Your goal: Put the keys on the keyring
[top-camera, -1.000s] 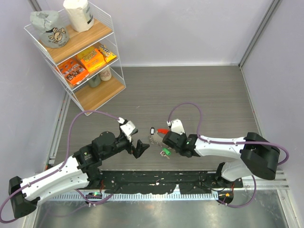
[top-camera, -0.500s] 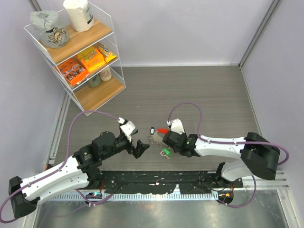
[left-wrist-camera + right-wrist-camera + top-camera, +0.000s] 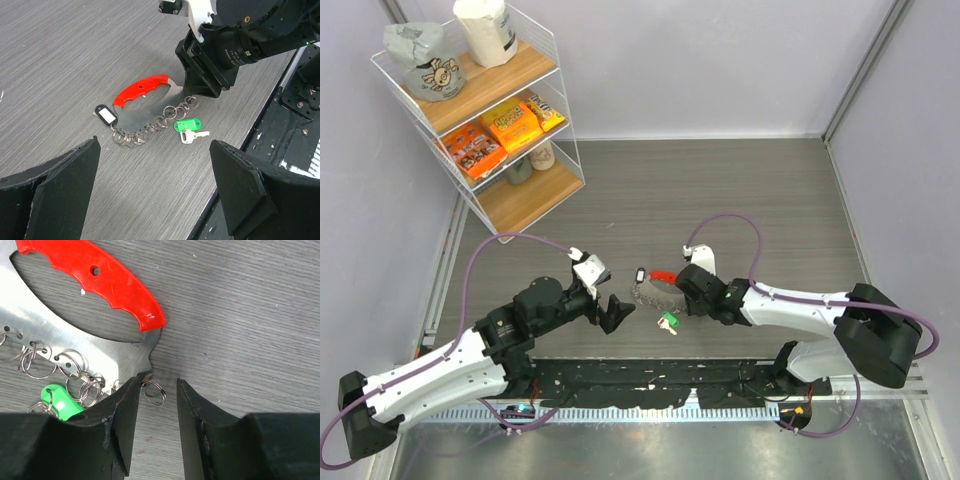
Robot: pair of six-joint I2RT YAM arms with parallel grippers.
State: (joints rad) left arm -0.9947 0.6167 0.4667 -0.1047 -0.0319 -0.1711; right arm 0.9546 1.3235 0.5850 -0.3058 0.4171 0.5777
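The keyring point(image 3: 141, 89) lies flat on the table, with a red arc point(image 3: 663, 275) and a silvery arc hung with several small split rings point(image 3: 150, 127). The black key point(image 3: 106, 114) lies at its left end. The green key point(image 3: 186, 125) lies beside the rings, also showing in the top view point(image 3: 668, 320). My right gripper point(image 3: 158, 381) is low at the keyring's right end, jaws narrowly apart around one loose split ring point(image 3: 154, 392) that touches the left finger. My left gripper point(image 3: 154, 144) is wide open and empty, hovering short of the keyring.
A wire shelf rack point(image 3: 480, 110) with snack packs stands at the back left. The black rail point(image 3: 650, 380) at the table's near edge runs close below the green key. Purple cables loop over both arms.
My right gripper has drawn back a little to the right, uncovering more of the keyring. The left arm, keys and keyring have not moved.
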